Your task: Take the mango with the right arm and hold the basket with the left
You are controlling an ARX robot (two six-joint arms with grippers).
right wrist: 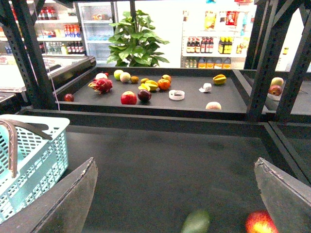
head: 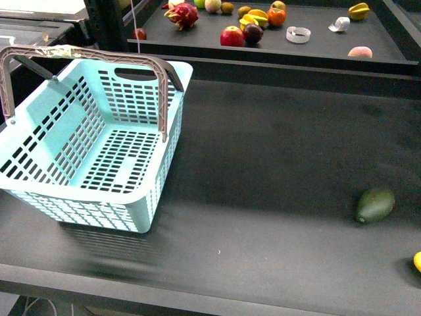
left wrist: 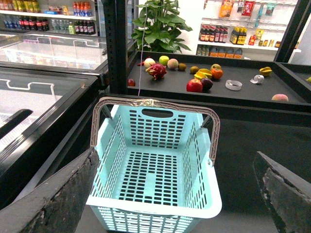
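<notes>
Two pincers: neither arm shows in my front view, so I read each one from its own wrist camera.
Left pincer (left wrist: 176, 156): spread wide and holding nothing. Its dark, scuffed fingers (left wrist: 53, 199) sit at either side of the picture.
Right pincer (right wrist: 174, 165): also wide apart and empty, hanging over the bare dark table (head: 263, 158).
Basket (head: 85, 193): pale turquoise with slotted walls, standing on the left part of the table with nothing inside it. In the left wrist view it lies ahead of the left pincer, framed between the two fingers and touched by neither.
Handle (head: 99, 54): a single grey-brown one is swung up and arches over the basket.
Mango (head: 418, 261): I get only a yellow sliver at the right edge of the front view, near the table's front edge. I take it for the mango, but too little shows to be sure. It is well apart from the basket.
Green fruit (head: 375, 205): dark, egg-shaped, lying on the table near that yellow sliver. The right wrist camera shows it as a blur close under the pincer.
Blurred round thing (right wrist: 260, 223): red with some yellow, beside the green fruit in the right wrist view. I cannot tell what it is.
Back shelf (head: 316, 51): it lies beyond the table and carries scattered fruit, among them a pink dragon fruit (head: 182, 14) and a red apple (head: 231, 36).
</notes>
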